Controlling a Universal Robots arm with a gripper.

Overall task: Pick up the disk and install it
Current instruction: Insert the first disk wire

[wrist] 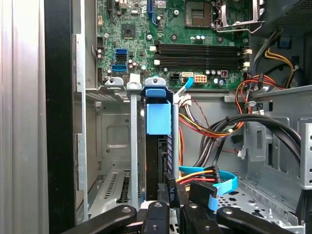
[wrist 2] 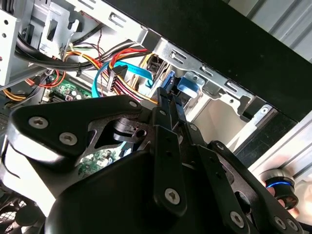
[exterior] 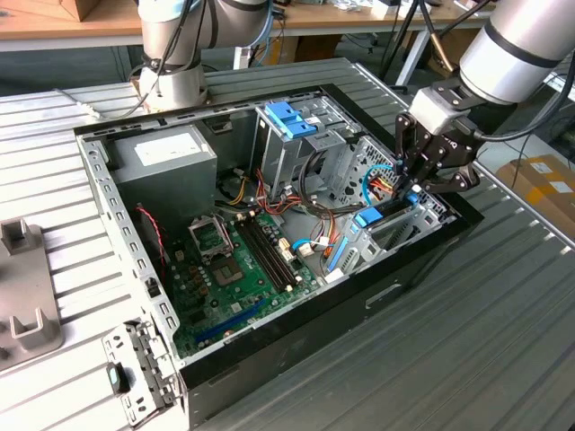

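The disk (wrist: 158,124) stands on edge in a metal bay slot of the open computer case (exterior: 296,337), its light-blue carrier tab facing up and its dark body below. In the exterior view the disk (exterior: 382,215) lies in the bay at the case's right end. My gripper (exterior: 415,184) hovers directly over that end. In the first wrist view the gripper (wrist: 173,192) has its black fingers close together against the disk's near edge, with something clamped between them. In the second wrist view the gripper (wrist 2: 170,100) points at a blue carrier piece (wrist 2: 187,87).
Bundled orange, red and blue cables (wrist: 209,134) crowd the space beside the bay. A green motherboard (exterior: 243,260) fills the case floor. A grey power-supply box (exterior: 166,153) and a bare blue bracket (exterior: 289,118) sit at the back. Grey fixtures (exterior: 22,287) stand on the ribbed table.
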